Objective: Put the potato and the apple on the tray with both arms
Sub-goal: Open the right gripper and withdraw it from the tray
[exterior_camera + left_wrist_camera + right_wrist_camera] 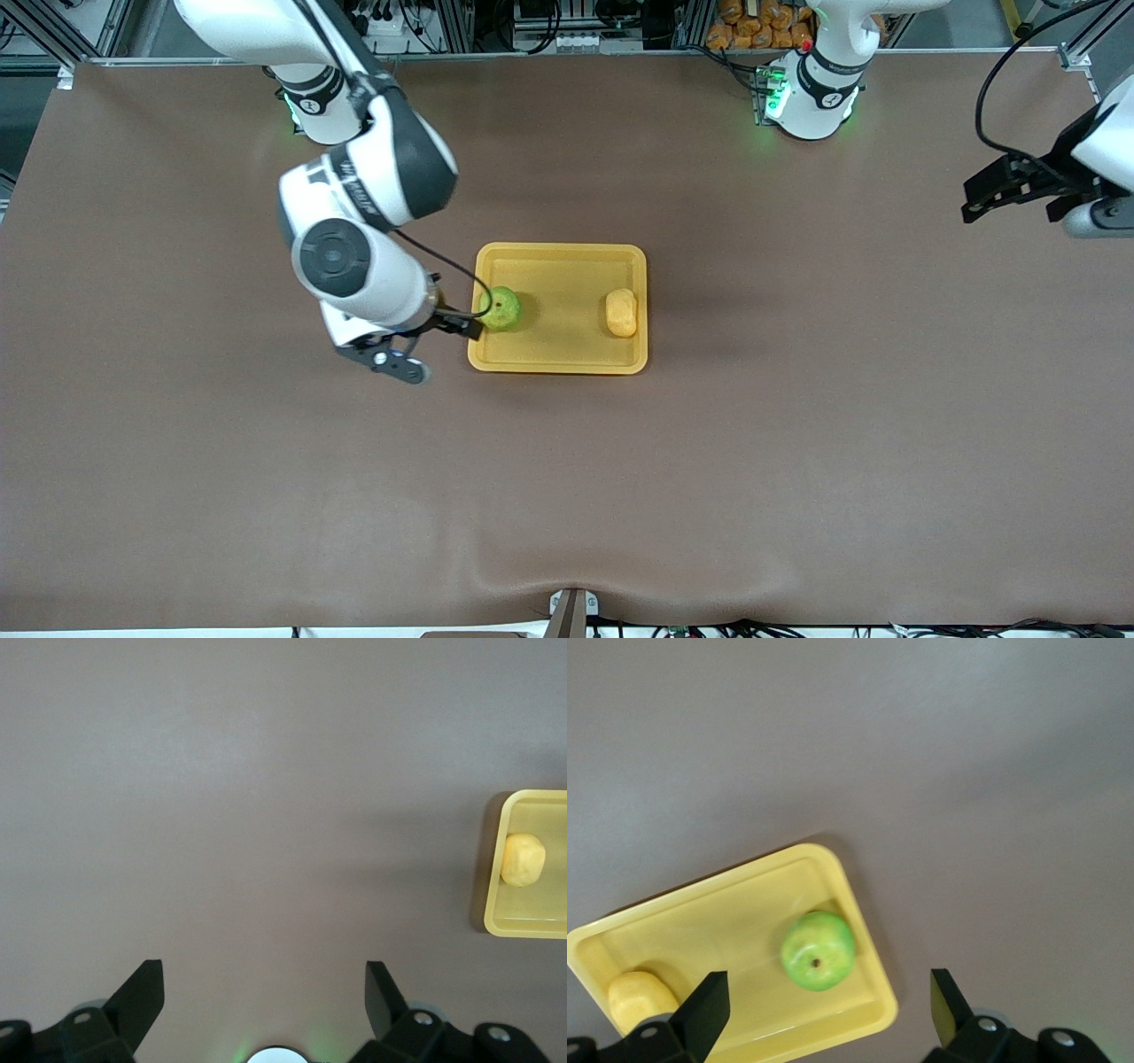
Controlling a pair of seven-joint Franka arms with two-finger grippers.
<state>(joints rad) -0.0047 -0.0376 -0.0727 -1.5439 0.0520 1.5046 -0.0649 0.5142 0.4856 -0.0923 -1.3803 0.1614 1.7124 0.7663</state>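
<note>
The yellow-orange tray (561, 257) lies mid-table. The green apple (501, 307) sits in it at the right arm's end, and the yellow potato (621, 312) sits in it at the left arm's end. My right gripper (434, 347) is open and empty, raised over the tray's edge beside the apple. Its wrist view shows the apple (818, 950), the potato (638, 997) and the tray (718, 921) below the open right gripper (828, 997). My left gripper (1010, 208) is open and empty over bare table at the left arm's end. The left wrist view shows the left gripper (263, 988), the tray (532, 926) and the potato (523, 859).
The brown table mat (567, 478) covers the whole table. The two arm bases (811, 97) stand along the table's edge farthest from the front camera. A small bracket (571, 611) sits at the edge nearest to that camera.
</note>
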